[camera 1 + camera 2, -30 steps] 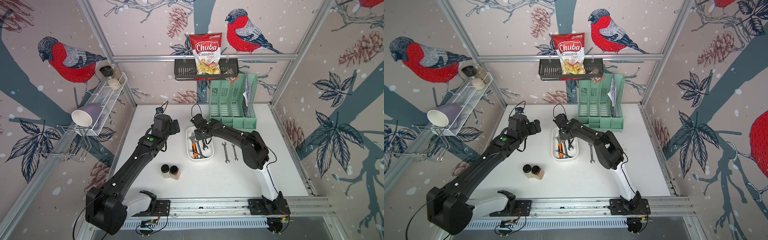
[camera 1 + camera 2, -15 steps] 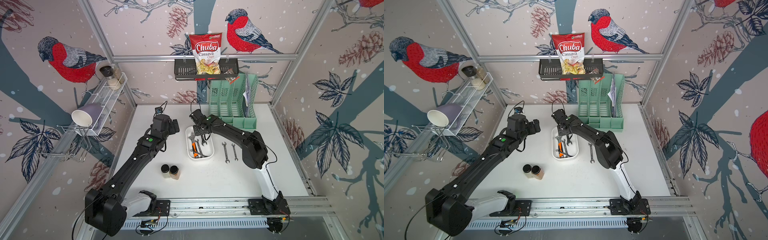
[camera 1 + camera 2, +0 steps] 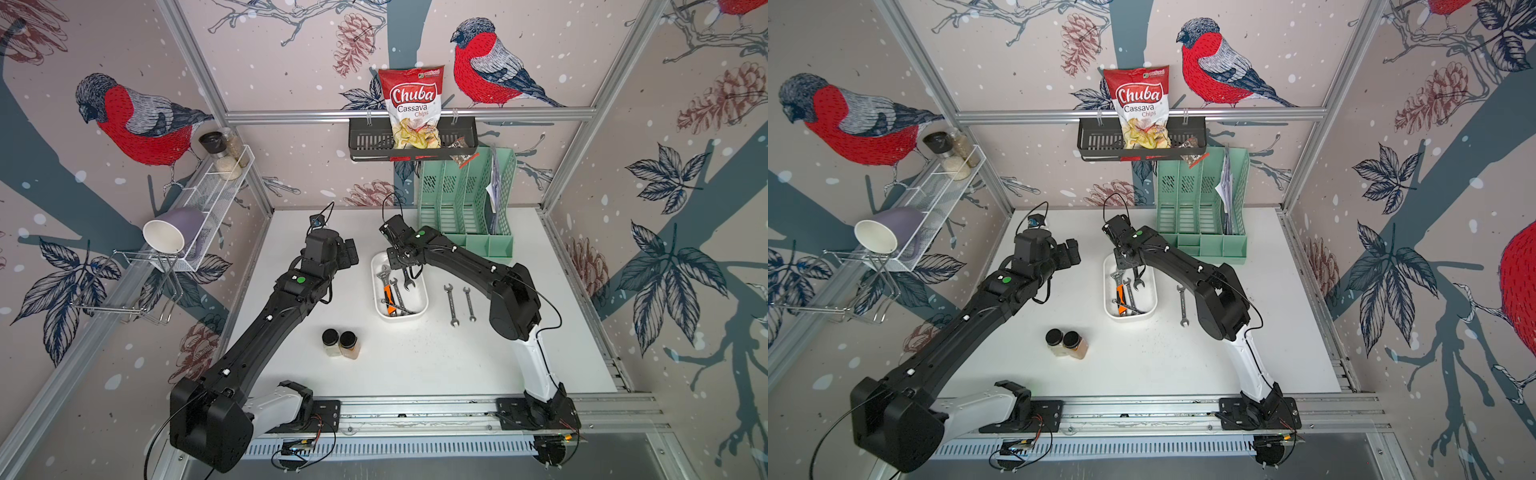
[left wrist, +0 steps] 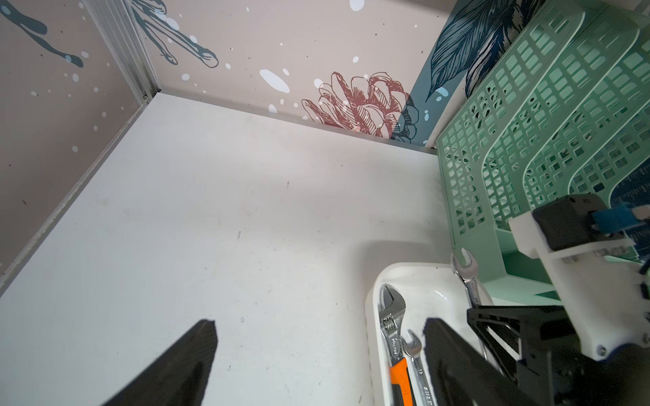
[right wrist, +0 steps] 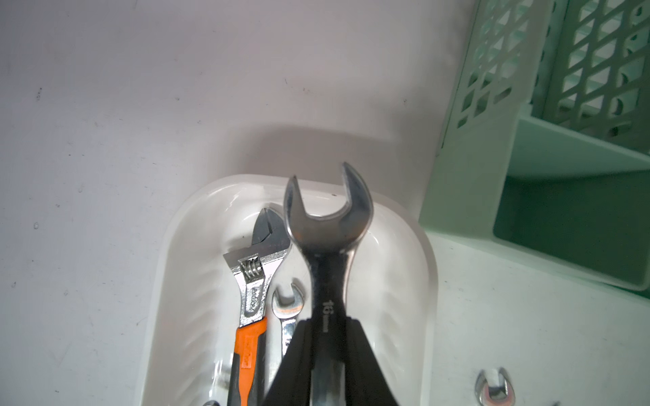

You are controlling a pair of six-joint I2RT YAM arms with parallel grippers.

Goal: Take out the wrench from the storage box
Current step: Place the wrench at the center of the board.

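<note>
Steel wrench [image 5: 329, 225], pinched in our right hand [image 5: 325, 327], hangs over the far end of the storage box [image 5: 169, 246]; its shank disappears between the fingers [image 5: 295, 358]. Our left hand [image 4: 318, 323] is wide open and empty above the table [image 4: 246, 211], left of the storage box.

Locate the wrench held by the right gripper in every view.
Top view: wrench hanging over the storage box, far half.
Top view: wrench, same spot.
Left wrist: wrench by the box rim, before the green organizer.
Right wrist: wrench at centre, clamped in the right gripper.
Shared landmark: the white storage box.
</note>
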